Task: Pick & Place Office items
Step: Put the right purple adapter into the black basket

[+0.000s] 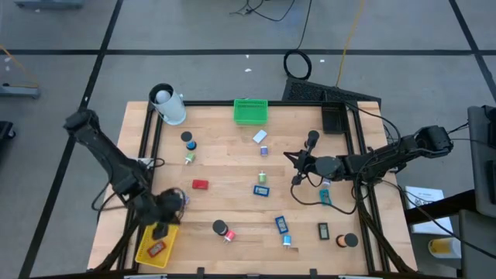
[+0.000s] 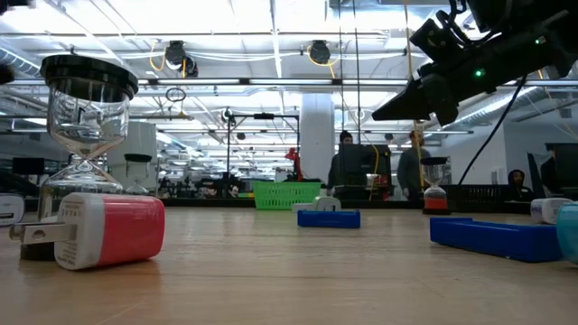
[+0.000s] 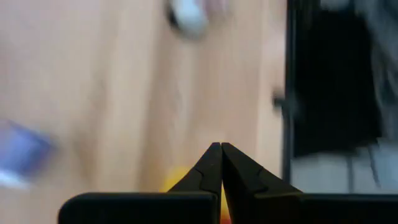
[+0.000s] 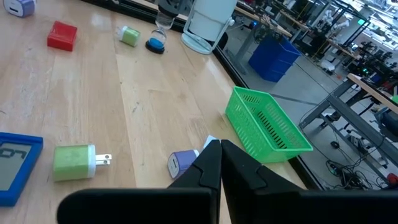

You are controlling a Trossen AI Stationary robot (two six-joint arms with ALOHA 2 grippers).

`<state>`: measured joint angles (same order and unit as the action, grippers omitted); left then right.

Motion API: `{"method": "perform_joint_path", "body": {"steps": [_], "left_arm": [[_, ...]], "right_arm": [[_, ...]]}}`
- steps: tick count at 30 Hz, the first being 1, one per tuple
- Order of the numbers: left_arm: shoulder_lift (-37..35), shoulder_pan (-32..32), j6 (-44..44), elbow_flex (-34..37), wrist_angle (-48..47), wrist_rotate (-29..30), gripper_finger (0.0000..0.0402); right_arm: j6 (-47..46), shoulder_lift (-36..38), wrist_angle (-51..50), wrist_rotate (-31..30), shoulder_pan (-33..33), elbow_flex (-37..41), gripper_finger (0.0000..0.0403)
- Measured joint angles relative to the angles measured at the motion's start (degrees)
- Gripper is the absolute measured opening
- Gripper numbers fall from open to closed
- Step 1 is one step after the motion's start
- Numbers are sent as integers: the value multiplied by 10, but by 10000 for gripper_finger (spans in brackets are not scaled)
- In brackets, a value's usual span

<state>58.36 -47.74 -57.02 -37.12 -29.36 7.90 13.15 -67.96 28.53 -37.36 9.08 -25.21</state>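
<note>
While the left gripper [image 1: 160, 230] hangs over the yellow basket [image 1: 147, 253] at the lower left of the overhead picture, its two fingers are pressed tight together with nothing between them, as its own wrist view shows. One small red piece [image 1: 157, 248] lies inside that basket. Over on the right of the frame, the right gripper [image 1: 297, 165] is held above the wooden table [image 1: 232, 194], its fingers likewise squeezed shut and empty, pointing toward the middle of the table. Most of the office items remain scattered on the wood: a red block [image 1: 200, 184] left of centre, a green plug [image 1: 262, 177] and a blue block [image 1: 261, 190] near the middle, a small purple-and-white plug [image 1: 260, 136] just below the green basket [image 1: 250, 111] at the upper edge, and a black cylinder with a red bit [image 1: 222, 229] toward the lower edge. Another blue block [image 1: 281, 225] sits lower right of centre, and a teal piece [image 1: 325, 197] lies just beneath the right arm. A white cylinder [image 1: 169, 107] stands at the table's upper-left corner.
</note>
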Motion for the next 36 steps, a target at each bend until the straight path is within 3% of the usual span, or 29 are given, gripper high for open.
{"method": "perform_joint_path", "body": {"steps": [6, 11, 14, 17, 20, 24, 30, 36], "left_arm": [[-26, 100, 53, 0, 5, 150, 11], [12, 199, 223, 0, 120, 157, 4], [47, 248, 346, 13, 282, 129, 6], [96, 296, 443, 54, 500, 59, 4], [142, 342, 485, 101, 690, 12, 4], [195, 392, 508, 148, 843, 13, 8], [246, 448, 539, 160, 894, 24, 3], [272, 475, 571, 160, 896, 27, 12]], "right_arm": [[-2, 0, 4, 0, 0, 0, 0], [-9, 0, 4, 0, 0, 0, 0], [-21, 0, 4, 0, 0, 0, 0], [-30, 0, 4, 0, 0, 0, 0], [-44, 0, 4, 0, 0, 0, 0], [-72, 0, 4, 0, 0, 0, 0], [-114, 2, -14, 0, 0, -10, 0], [-199, 24, -165, 1, 1, -69, 6]]}}
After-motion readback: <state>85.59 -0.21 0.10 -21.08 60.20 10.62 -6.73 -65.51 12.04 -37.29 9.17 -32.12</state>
